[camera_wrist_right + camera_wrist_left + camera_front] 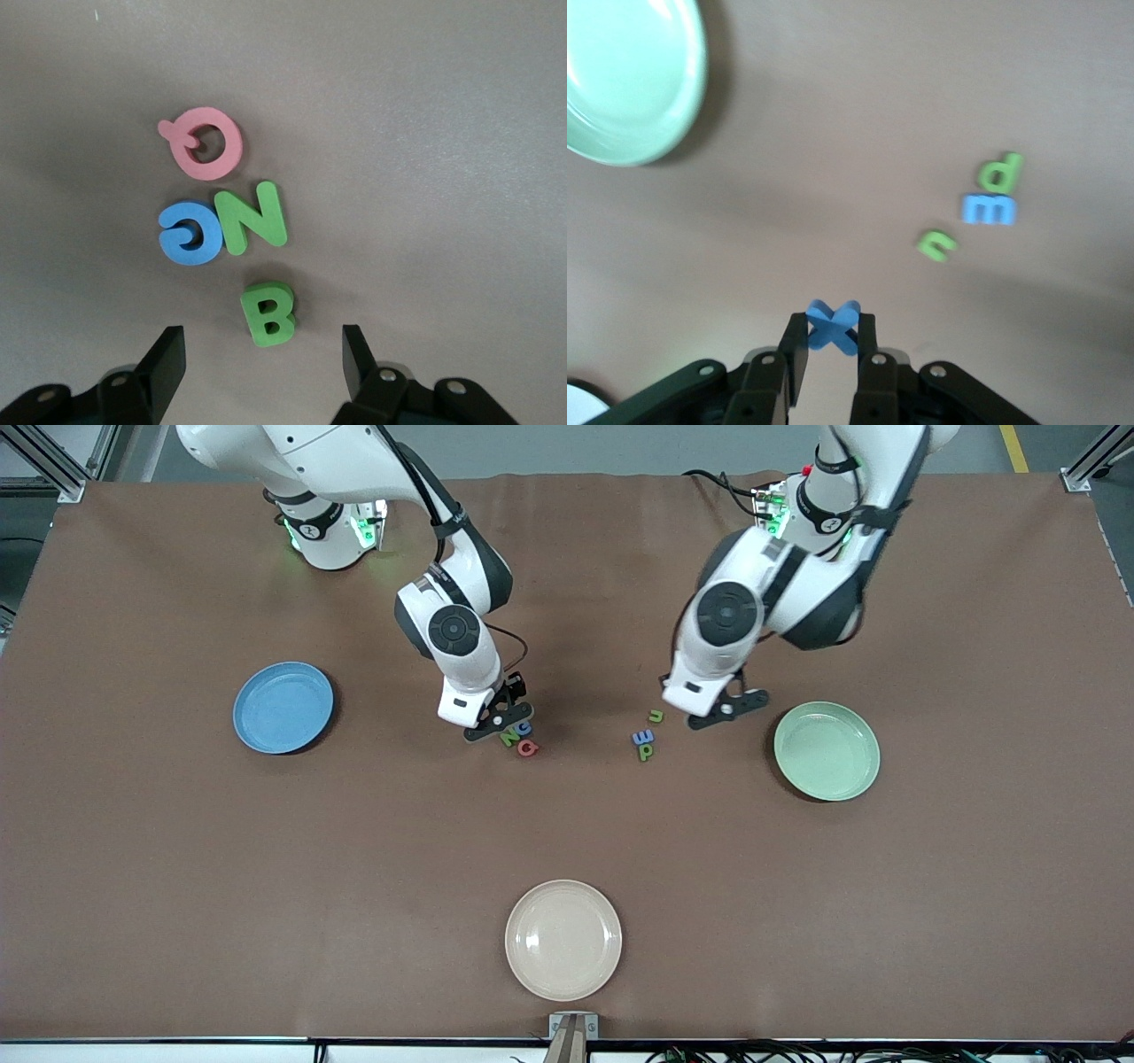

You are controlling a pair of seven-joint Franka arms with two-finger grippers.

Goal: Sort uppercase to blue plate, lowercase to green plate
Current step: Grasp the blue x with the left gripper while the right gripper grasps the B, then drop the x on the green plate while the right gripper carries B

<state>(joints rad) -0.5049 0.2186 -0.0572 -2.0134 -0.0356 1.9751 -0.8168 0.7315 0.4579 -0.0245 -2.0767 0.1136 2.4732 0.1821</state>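
My left gripper [725, 710] is shut on the blue x [833, 326] and holds it over bare table between the lowercase letters and the green plate [827, 750]. The olive n/u [656, 716], the blue E/m piece [643, 737] and the green p [646, 752] lie on the table; they also show in the left wrist view, n/u [936, 244], E/m [990, 210], p [1002, 173]. My right gripper [263, 350] is open, low over the green B [268, 312]. The green N [251, 217], blue G [187, 232] and pinkish Q [206, 143] lie beside it. The blue plate [283, 707] holds nothing.
A cream-white plate [563, 939] sits near the table edge closest to the front camera. The green plate's rim [673, 142] shows in the left wrist view. The brown table [177, 868] stretches wide around the plates.
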